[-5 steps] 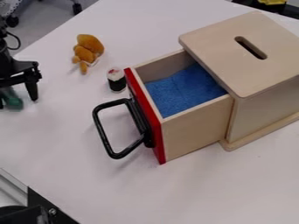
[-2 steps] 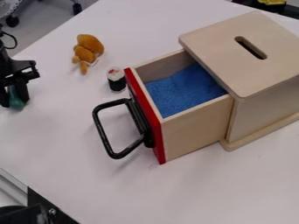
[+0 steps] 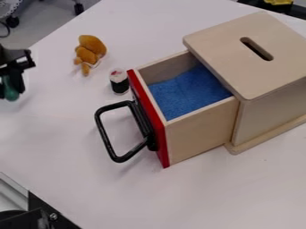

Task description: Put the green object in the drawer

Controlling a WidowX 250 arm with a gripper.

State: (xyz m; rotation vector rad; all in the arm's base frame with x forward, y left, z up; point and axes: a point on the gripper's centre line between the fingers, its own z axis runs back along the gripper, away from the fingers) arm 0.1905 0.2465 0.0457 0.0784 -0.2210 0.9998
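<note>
Partially cropped claw [image 3: 12, 90], green object [image 3: 10, 94] partly hidden

Fingers [image 3: 19, 82] pinch the green object [image 3: 10, 92] — drawer [image 3: 201, 132] open, blue lining [image 3: 186, 95] inside.

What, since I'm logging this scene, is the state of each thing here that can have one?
drawer: pulled open
claw: closed on the green object
green object: gripped, apparently raised off the table
blue cloth: spread inside the drawer
black-and-white roll: standing upright
brown toy: lying on the table
</note>
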